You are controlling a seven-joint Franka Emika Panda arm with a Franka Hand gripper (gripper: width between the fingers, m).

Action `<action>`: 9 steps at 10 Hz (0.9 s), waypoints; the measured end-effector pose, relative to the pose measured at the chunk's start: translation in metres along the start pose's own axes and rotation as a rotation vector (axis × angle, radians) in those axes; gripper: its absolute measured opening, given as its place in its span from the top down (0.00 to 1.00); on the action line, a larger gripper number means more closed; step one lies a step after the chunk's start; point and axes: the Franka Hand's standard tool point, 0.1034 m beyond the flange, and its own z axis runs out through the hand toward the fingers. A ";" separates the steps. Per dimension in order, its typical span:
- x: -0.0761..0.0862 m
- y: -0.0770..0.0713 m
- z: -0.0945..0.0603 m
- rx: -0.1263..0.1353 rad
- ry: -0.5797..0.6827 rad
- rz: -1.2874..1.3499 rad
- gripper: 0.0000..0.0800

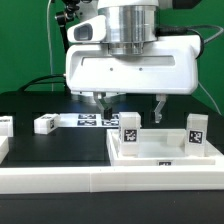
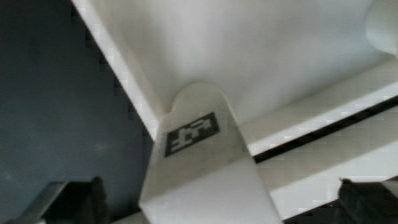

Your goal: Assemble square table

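Exterior view: the tool (image 1: 130, 105) hangs spread wide around the top of a short white blocky plastic leg (image 1: 130, 128). The leg stands upright on the white square plastic tabletop slab (image 1: 160, 148), which lies on the black desk (image 1: 60, 145).

Wrist view: the tagged leg (image 2: 192, 140) lies between the dark fingertips (image 2: 71, 197), untouched. The grasp looks best done by staying at this height, keeping the leg centred and closing evenly.

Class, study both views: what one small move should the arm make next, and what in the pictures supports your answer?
Probably close the gripper on the upright leg between its fingers. The jaws are open and hold nothing, with one finger hanging on each side of the top of that leg, which stands on the tabletop. The wrist view shows the leg roughly centred between the fingertips, so no sideways correction looks needed before closing.
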 end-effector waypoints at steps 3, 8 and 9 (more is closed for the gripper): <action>0.000 0.001 0.001 -0.004 0.001 -0.164 0.19; 0.001 0.003 0.000 -0.007 0.002 -0.276 0.52; 0.001 0.003 0.000 -0.007 0.002 -0.257 0.64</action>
